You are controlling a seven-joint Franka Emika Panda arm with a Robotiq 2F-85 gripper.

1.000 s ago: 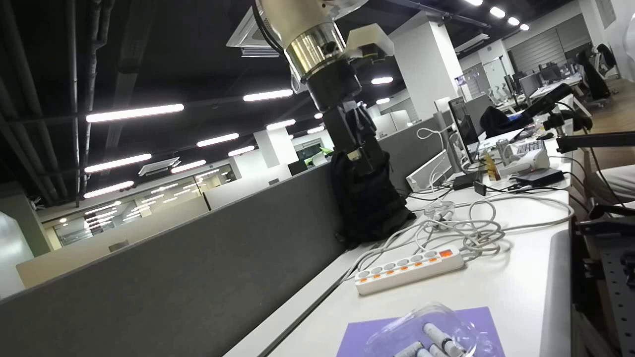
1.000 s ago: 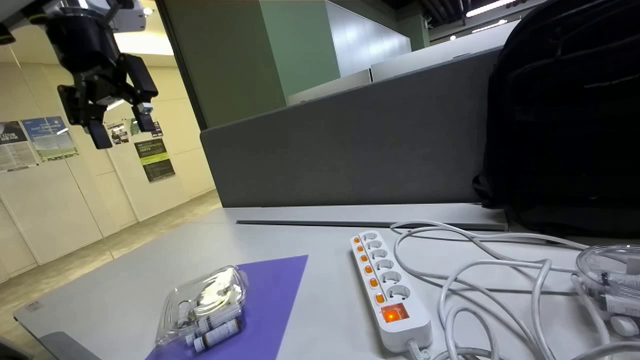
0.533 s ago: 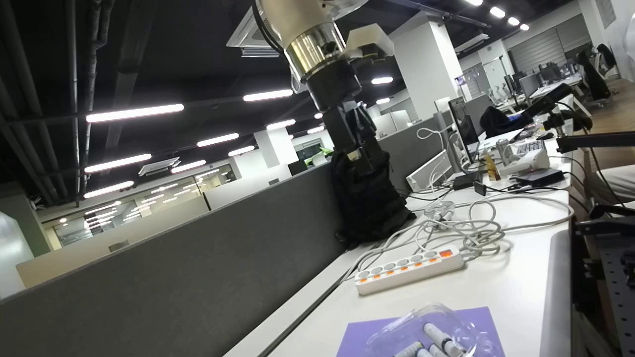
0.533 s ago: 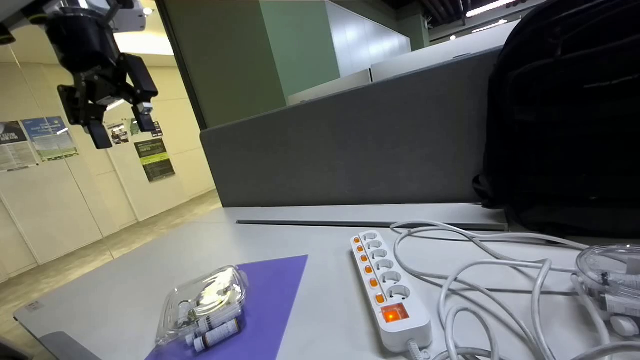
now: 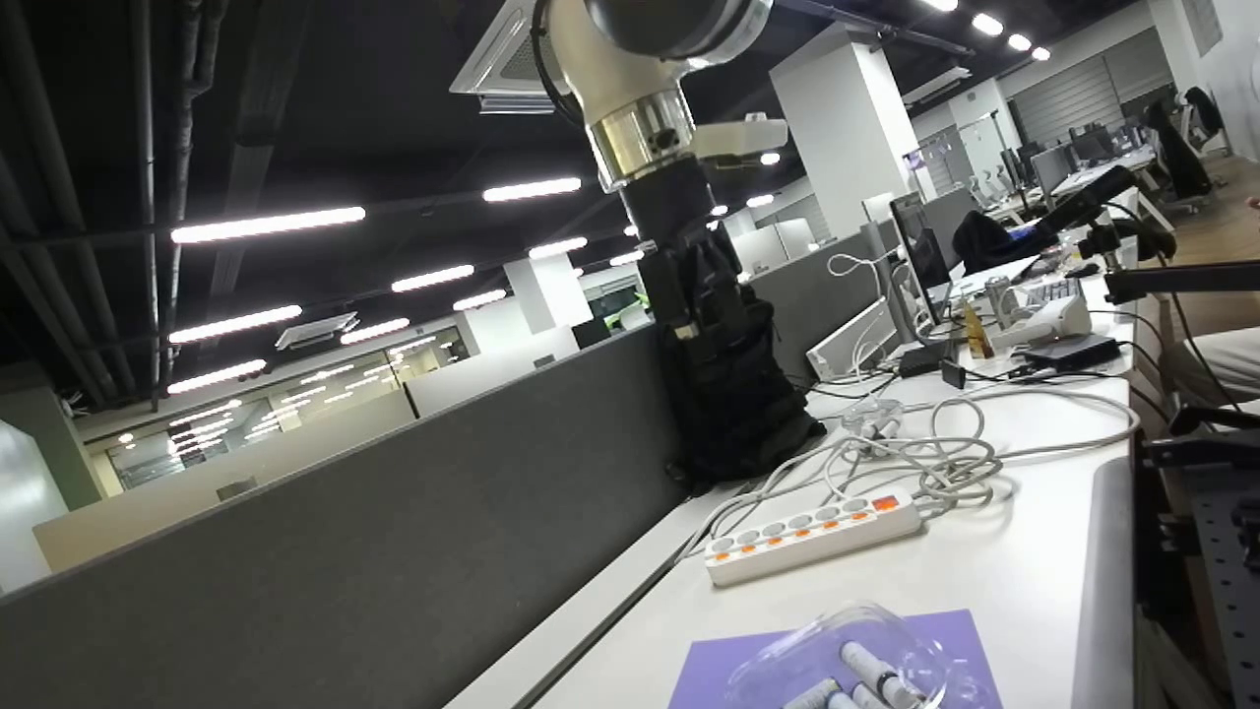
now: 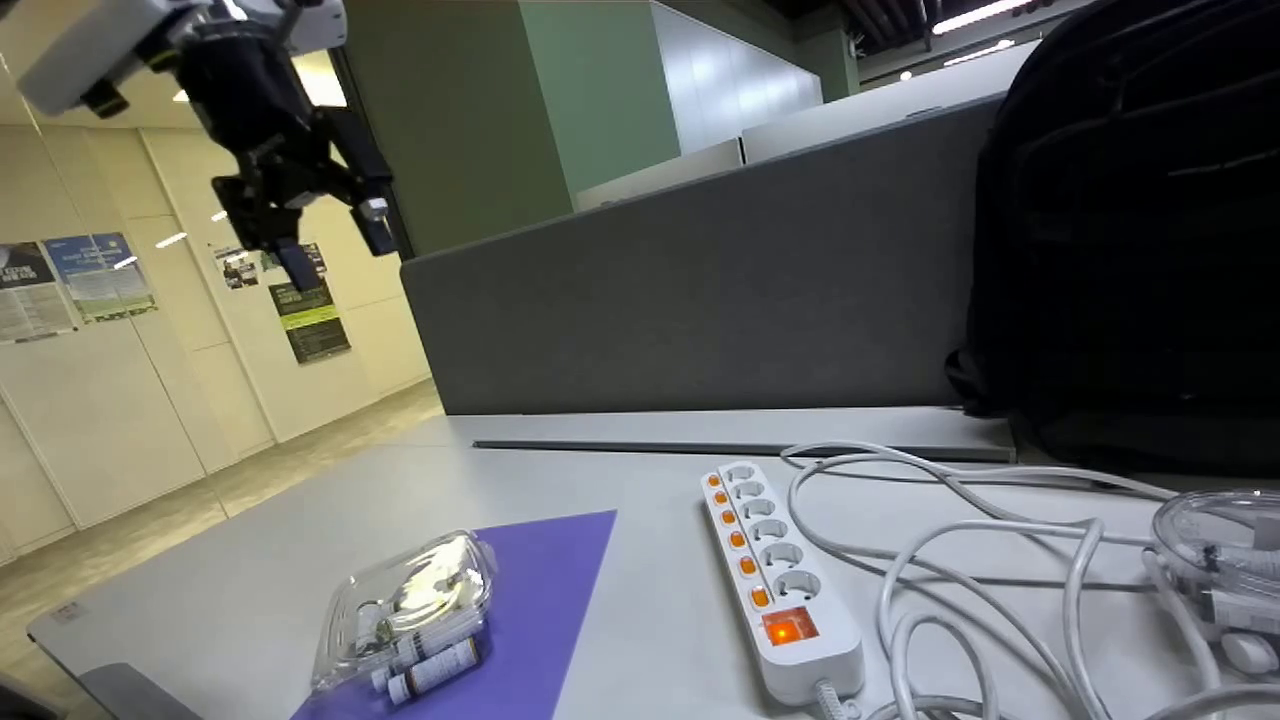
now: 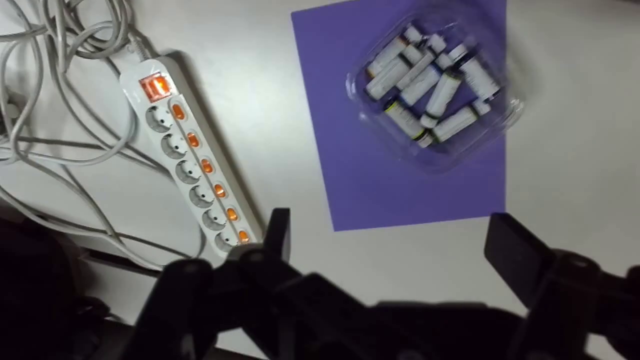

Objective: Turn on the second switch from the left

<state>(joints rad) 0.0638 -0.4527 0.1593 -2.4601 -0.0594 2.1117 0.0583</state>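
"Wrist view: our jaws hang wide apart, holding nothing, above the counter (image 7: pixel 272 110). Where is our switch (image 5: pixel 748 548)?"

"On the power strip (image 7: pixel 195 156). Counting from the left in both exterior views, we make it second from the end opposite the lit main switch (image 6: pixel 790 626)."

"And pressing it?"

"We should bring the jaws together into one narrow tip, then push straight down: neighbouring switches (image 5: pixel 775 541) sit close, and the power strip may slide."

"What could snag us?"

"In an exterior view, cables (image 6: pixel 1070 600) just right; a backpack (image 6: pixel 1130 250) stands farther right, a purple sheet (image 6: pixel 565 570) and clear container (image 6: pixel 440 575) left."
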